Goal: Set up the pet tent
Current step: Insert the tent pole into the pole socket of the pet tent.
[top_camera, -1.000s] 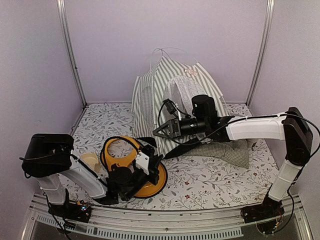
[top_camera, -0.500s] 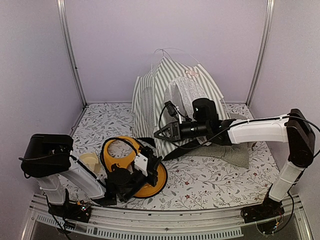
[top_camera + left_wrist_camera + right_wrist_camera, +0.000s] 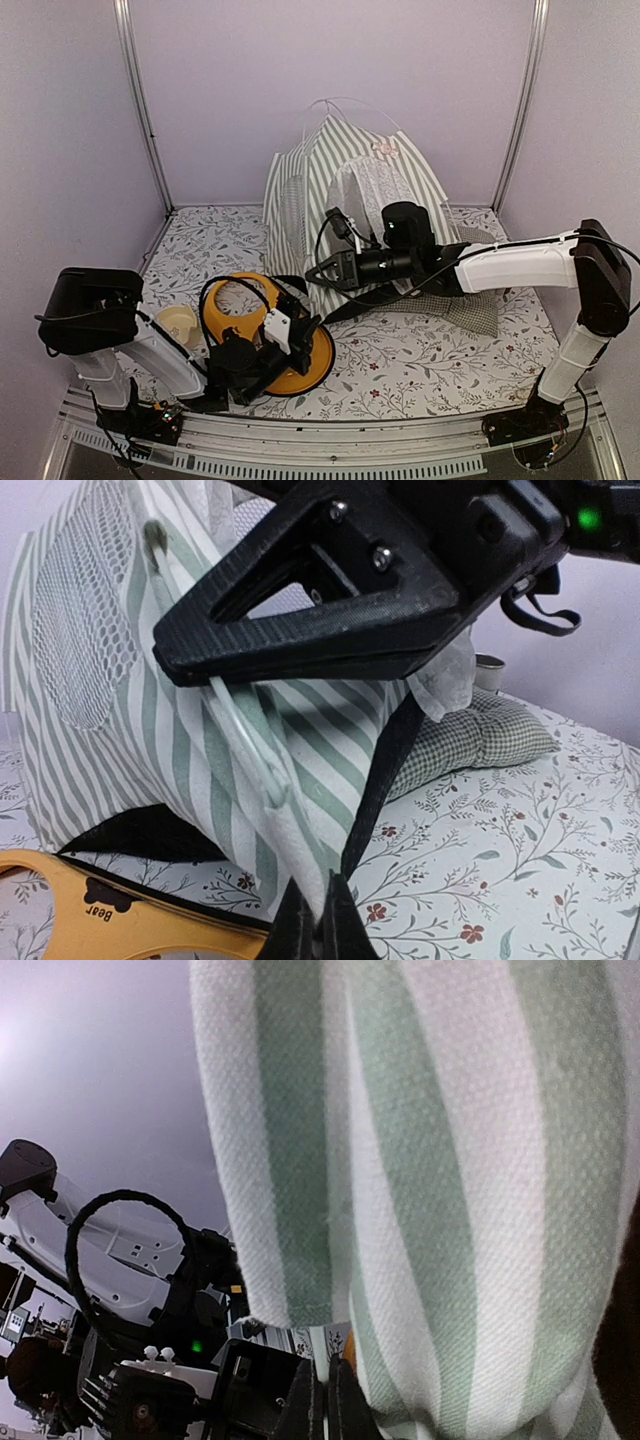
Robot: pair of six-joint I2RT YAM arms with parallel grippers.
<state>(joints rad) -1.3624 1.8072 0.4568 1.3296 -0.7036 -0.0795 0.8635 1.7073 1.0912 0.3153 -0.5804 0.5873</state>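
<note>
Reading outward from my bases: left gripper [image 3: 318,925], jaws together at the pet tent's [image 3: 345,160] front lower hem; right gripper [image 3: 318,272], jaws likewise together, just above against its striped front. Tent stands upright beyond, cushion [image 3: 470,302] right of it. Judged mostly erected; front corner unsettled.
</note>
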